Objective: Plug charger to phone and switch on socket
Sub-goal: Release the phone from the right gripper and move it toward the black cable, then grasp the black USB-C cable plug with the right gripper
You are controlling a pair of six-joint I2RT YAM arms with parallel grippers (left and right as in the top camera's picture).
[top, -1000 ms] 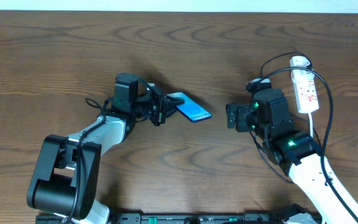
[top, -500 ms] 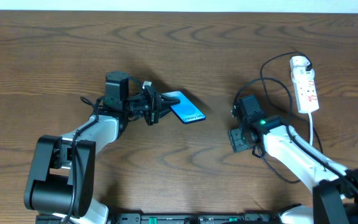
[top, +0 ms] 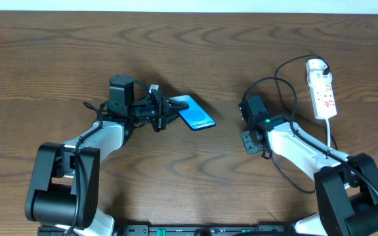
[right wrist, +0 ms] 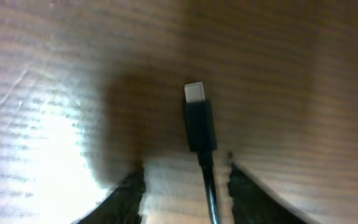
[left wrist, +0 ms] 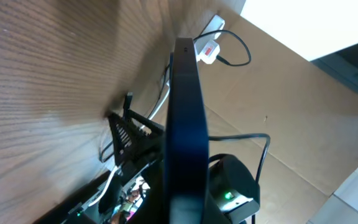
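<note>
My left gripper [top: 168,108] is shut on the phone [top: 195,113], holding its blue screen tilted just above the table's middle. In the left wrist view the phone [left wrist: 184,118] shows edge-on as a dark slab. The charger's black plug [right wrist: 199,121] lies on the wood with its metal tip pointing away. Its cable [right wrist: 210,196] runs back between the fingers of my right gripper [right wrist: 185,169], which stands open with a gap on each side of the cable. From above, the right gripper [top: 251,140] is low over the table, right of the phone. The white socket [top: 322,93] lies at the far right.
The charger's black cable [top: 277,82] loops from a white adapter [top: 315,65] at the socket's far end toward the right arm. The socket's thick white cord [top: 330,134] trails toward the front edge. Bare wood separates the phone from the right gripper.
The right arm swung down over the plug, and its jaws narrowed around the cable. The left arm shifted slightly left with the phone.
</note>
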